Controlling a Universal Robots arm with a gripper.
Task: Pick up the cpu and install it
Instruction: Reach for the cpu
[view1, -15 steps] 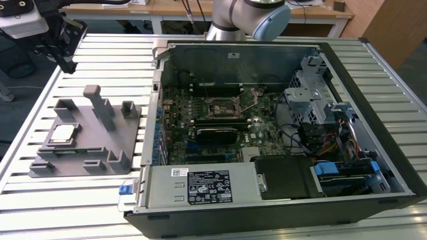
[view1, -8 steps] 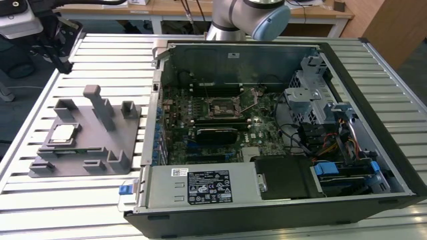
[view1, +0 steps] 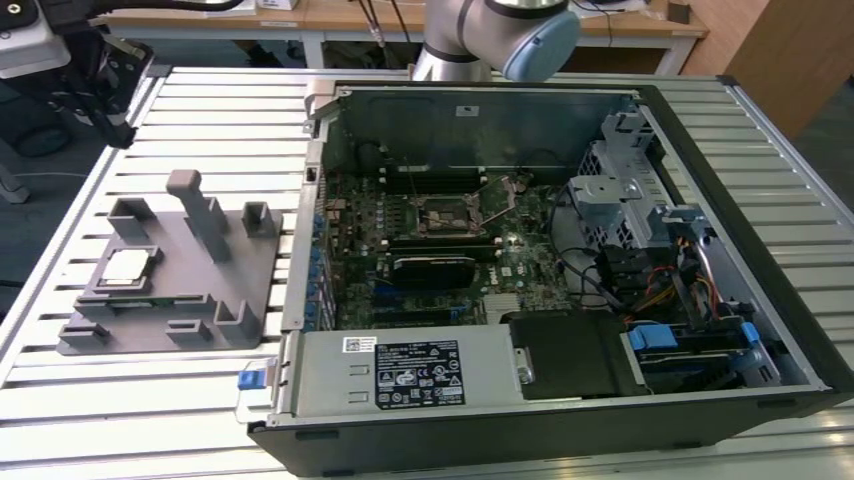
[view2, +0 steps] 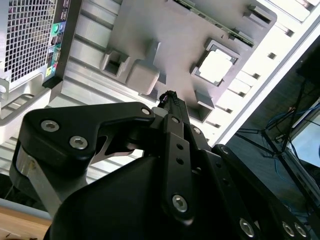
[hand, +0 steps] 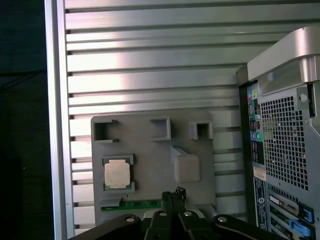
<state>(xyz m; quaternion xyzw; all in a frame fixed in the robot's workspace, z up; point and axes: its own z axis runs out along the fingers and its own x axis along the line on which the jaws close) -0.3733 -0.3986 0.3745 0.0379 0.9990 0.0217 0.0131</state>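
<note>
Note: you have the small, flat, square, silver-topped cpu (view1: 127, 266) seated in a recess of the grey plastic fixture (view1: 180, 300), left-centre of the exterior view, beside the open black computer case (view1: 534, 440). In the first wrist view the black claw (hand: 172, 196) hangs above the fixture, fingertips pressed together, gripping nothing.

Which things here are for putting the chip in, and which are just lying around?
For the job: cpu in its gray tray; gripper; motherboard socket.
Just there: power supply; drive cage; green strip in the tray.
</note>
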